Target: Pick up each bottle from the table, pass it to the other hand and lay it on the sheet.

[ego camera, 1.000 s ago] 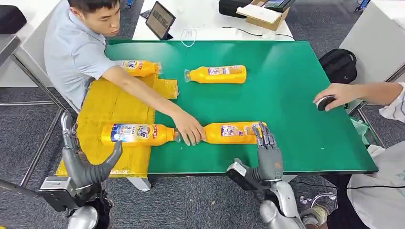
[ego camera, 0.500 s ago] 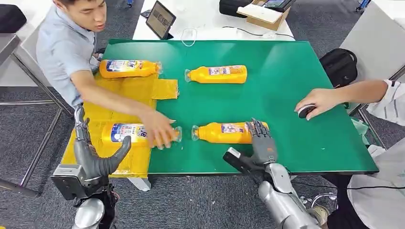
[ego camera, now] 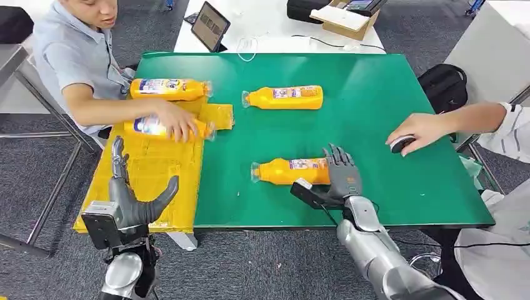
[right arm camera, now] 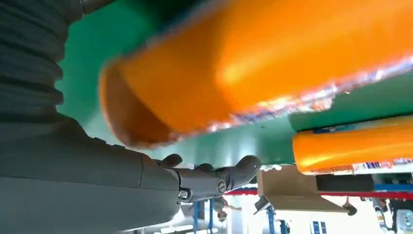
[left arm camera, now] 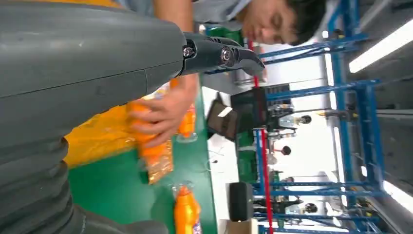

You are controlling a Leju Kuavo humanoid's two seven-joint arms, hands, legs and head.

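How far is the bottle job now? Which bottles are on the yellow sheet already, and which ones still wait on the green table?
Two bottles are at the yellow sheet: the far bottle lies there, and a person's hand rests on the second bottle. The right hand is at the base of the near bottle, not yet lifting it. The middle bottle waits on the green table. The left hand is empty.

Person's hand (ego camera: 178,123) hides bottle (ego camera: 164,128) middle; label unreadable.
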